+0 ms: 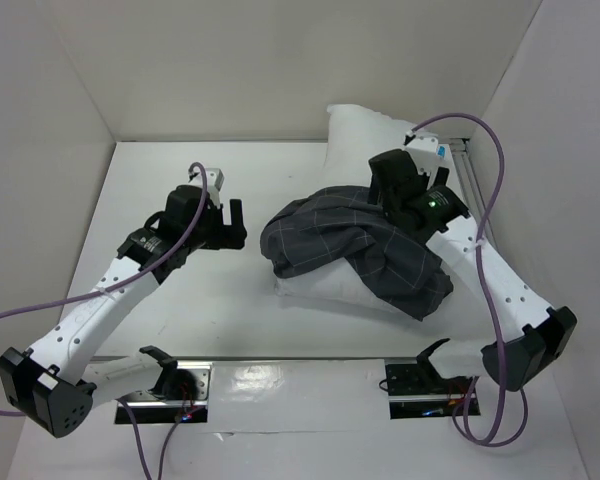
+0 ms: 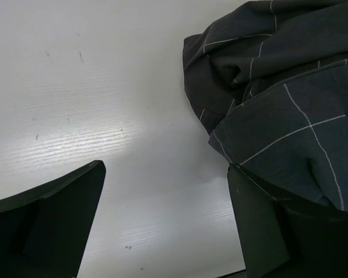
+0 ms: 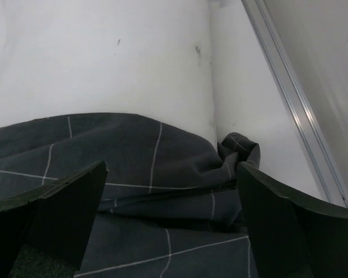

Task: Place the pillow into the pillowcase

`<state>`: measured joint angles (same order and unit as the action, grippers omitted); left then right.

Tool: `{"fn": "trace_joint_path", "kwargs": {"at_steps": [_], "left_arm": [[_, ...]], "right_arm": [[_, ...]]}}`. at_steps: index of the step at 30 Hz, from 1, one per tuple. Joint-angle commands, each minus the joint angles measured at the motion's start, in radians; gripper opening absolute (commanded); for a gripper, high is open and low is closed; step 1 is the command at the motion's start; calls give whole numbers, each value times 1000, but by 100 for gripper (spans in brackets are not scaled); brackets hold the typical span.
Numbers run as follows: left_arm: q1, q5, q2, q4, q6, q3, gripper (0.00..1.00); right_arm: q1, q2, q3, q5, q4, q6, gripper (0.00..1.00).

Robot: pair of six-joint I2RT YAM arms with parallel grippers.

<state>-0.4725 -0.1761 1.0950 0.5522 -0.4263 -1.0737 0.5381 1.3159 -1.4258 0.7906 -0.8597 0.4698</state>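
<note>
Lying crumpled over pillow (image 1: 365, 135), pillowcase (image 1: 350, 245); left hand (image 2: 165, 168), right hand (image 3: 171, 168) both spread wide, holding nothing.

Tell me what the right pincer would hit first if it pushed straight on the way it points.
Probably the pillowcase, crumpled directly ahead of the open right pincer; the pillow lies beyond and under it. Depth is unclear.
</note>
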Motion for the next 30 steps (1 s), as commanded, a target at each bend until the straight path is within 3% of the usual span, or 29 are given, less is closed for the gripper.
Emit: {"fn": "trace_joint_path", "kwargs": {"at_steps": [1, 7, 18, 24, 28, 30], "left_arm": [[-3, 36, -20, 2, -14, -32, 100], [-37, 89, -11, 38, -2, -32, 100], [-130, 184, -83, 49, -32, 82, 100], [-130, 225, -32, -119, -124, 127, 100], [-130, 293, 54, -286, -147, 141, 100], [-130, 320, 104, -340, -147, 129, 93]], "right_arm": [[-13, -69, 10, -56, 31, -5, 100], [-23, -128, 63, -131, 21, -30, 100], [-23, -385, 335, -503, 57, -54, 100], [-13, -385, 390, -504, 48, -30, 100], [-13, -394, 442, -504, 97, -20, 83], [-13, -394, 442, -495, 125, -20, 67]]}}
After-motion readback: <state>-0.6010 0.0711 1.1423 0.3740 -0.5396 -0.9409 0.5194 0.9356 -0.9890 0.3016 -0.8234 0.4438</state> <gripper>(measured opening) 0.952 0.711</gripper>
